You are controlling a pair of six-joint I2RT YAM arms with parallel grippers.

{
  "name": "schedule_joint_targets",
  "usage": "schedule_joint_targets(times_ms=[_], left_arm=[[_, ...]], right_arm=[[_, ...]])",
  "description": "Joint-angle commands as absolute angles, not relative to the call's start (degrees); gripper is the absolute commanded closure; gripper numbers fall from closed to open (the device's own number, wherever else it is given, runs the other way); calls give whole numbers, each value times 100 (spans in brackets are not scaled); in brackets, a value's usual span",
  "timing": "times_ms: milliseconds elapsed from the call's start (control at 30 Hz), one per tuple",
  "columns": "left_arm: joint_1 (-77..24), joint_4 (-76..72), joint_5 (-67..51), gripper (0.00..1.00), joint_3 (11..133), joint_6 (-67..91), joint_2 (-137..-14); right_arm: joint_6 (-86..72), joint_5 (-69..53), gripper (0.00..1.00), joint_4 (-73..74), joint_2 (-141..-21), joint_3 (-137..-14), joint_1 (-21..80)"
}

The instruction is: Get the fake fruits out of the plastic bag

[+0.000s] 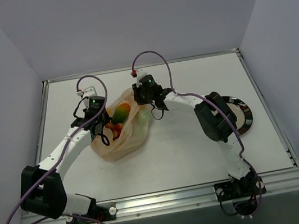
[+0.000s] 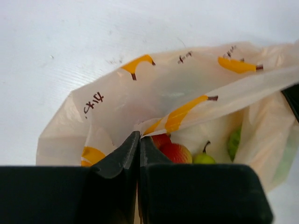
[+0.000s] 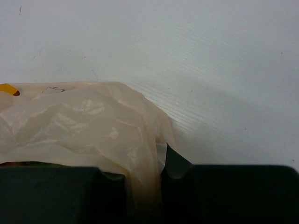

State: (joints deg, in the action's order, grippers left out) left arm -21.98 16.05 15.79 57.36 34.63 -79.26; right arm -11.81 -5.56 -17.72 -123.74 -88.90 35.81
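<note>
The peach plastic bag (image 1: pixel 124 141) lies mid-table with its mouth held apart between both grippers. Inside show the fake fruits: a yellow-green and orange one (image 1: pixel 122 113) and red ones (image 1: pixel 116 130). The left wrist view looks into the bag (image 2: pixel 140 93) at a red fruit (image 2: pixel 178 151), a small green pear (image 2: pixel 204 158) and a green fruit (image 2: pixel 234 141). My left gripper (image 2: pixel 138 136) is shut, pinching the bag's rim at the left side (image 1: pixel 101 121). My right gripper (image 3: pixel 143 173) is shut on a bunched fold of the bag (image 3: pixel 93 121) at its far right edge (image 1: pixel 143 97).
A dark round plate (image 1: pixel 244 115) sits to the right, partly behind the right arm's elbow. White walls close in the table at the back and on both sides. A metal rail (image 1: pixel 169 198) runs along the near edge.
</note>
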Motion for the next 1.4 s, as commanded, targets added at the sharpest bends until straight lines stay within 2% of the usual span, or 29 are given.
schedule_joint_targets(times_ms=[0, 33, 133, 167, 333, 433, 533, 667, 767, 800, 900, 933, 967, 1000, 1033, 1067, 1133, 1367], left_arm=[[-1935, 1029, 2478, 98, 5898, 3620, -8138], [-1838, 941, 2444, 98, 5863, 3691, -8208], [-1635, 528, 2110, 98, 5634, 3928, -8271], [-1635, 440, 2057, 98, 5590, 3972, -8236], [-1644, 132, 1714, 98, 5397, 4227, -8183], [-1644, -122, 1503, 98, 5248, 4403, -8130], [-1644, -255, 1459, 98, 5125, 4526, -8077], [-1635, -395, 1564, 98, 5019, 4579, -8025], [-1635, -448, 1564, 98, 5036, 4562, -8024], [-1635, -448, 1573, 98, 5045, 4553, -8024], [-1565, -492, 1600, 98, 5036, 4535, -8051], [-1547, -518, 1574, 98, 5036, 4561, -8077], [-1529, -571, 1547, 98, 5036, 4570, -8095], [-1512, -580, 1529, 97, 5036, 4570, -8103], [-1486, -589, 1521, 98, 5036, 4570, -8130], [-1468, -598, 1503, 98, 5054, 4570, -8139], [-1424, -606, 1494, 98, 5054, 4553, -8174], [-1222, -694, 1477, 98, 5124, 4465, -8428]], right_arm=[[-994, -536, 85, -1732, -11971, -8798, 3524], [-993, -475, 82, -1671, -11945, -8780, 3524], [-1046, -45, 54, -1442, -11690, -8605, 3516], [-1046, -18, 39, -1328, -11576, -8544, 3516], [-1213, 700, 18, -1283, -10540, -7911, 3734], [-1152, 1438, 17, -1204, -10047, -7674, 4251], [-1265, 1827, 6, -1143, -9879, -7524, 4710], [-1870, 1925, 0, -1186, -10290, -7532, 5167], [-1995, 2030, 0, -1090, -10642, -7778, 5282], [-2021, 2074, 1, -1055, -10678, -7813, 5282], [-2135, 2328, 21, -976, -10600, -7630, 5300], [-2171, 2346, 30, -976, -10539, -7525, 5291], [-2206, 2364, 49, -993, -10477, -7376, 5308], [-2241, 2399, 63, -1011, -10346, -7035, 5326], [-2302, 2408, 80, -1037, -10284, -6857, 5335], [-2338, 2417, 86, -1081, -10144, -6655, 5344], [-2513, 2408, 96, -1290, -9994, -5979, 5353], [-3040, 2373, 98, -2135, -9747, -4641, 5423]])
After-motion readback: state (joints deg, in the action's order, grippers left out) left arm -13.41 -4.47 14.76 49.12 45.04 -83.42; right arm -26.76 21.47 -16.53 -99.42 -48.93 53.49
